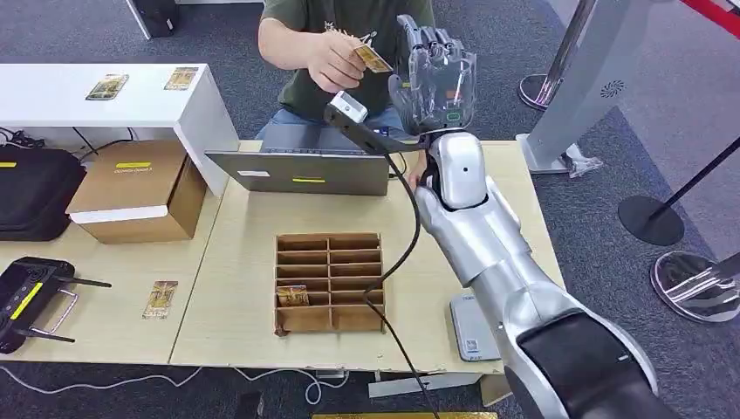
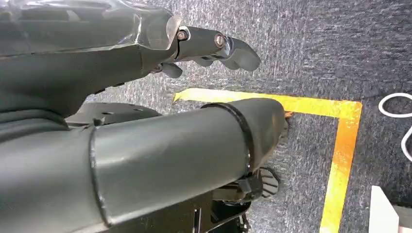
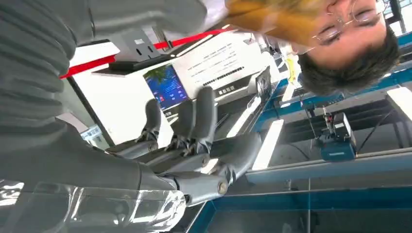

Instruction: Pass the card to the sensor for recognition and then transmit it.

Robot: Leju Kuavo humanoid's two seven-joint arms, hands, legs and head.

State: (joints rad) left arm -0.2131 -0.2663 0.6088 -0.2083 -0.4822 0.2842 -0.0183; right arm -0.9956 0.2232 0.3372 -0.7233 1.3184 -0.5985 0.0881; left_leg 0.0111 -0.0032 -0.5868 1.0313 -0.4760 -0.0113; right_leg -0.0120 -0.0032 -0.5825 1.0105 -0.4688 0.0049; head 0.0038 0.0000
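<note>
yellow card (image 1: 373, 59) in person's hand (image 1: 332, 61), just beside raised empty right robot hand (image 1: 434, 80)

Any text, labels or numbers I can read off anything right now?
None can be read.
Card in the person's hand: print blurred.
Cardboard box yellow label: too small.
Wall poster and blue screen: lines of text, unreadable.

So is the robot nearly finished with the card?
Pretty much. The card is already with the person's hand, above the right wrist camera, so the handover looks done. The right hand is raised beside it, open and empty. Left to do: more cards wait, one in the cardboard tray.
</note>
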